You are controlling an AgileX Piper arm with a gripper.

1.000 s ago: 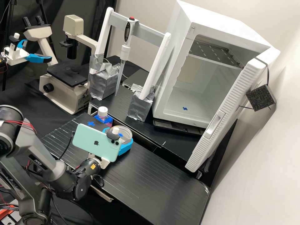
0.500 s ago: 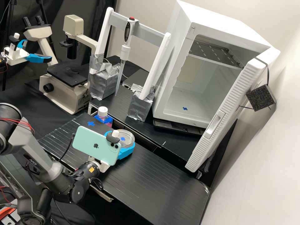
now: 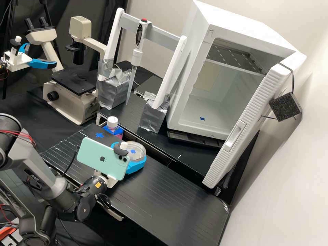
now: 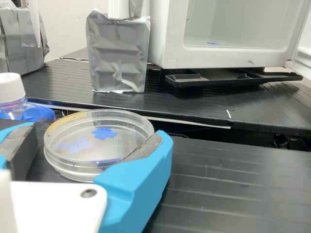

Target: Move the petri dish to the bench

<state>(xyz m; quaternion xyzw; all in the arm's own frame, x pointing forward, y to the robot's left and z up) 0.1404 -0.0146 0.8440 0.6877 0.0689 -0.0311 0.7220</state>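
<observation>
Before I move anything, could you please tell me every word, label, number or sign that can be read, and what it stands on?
No word or number can be read.
Arm: lettering, too small to read.
Yellow sticker near the arm's wrist: too small to read.
Green phone: a logo, no readable words.
Blue crosses without text: on the bench, the petri dish and the incubator floor.
</observation>
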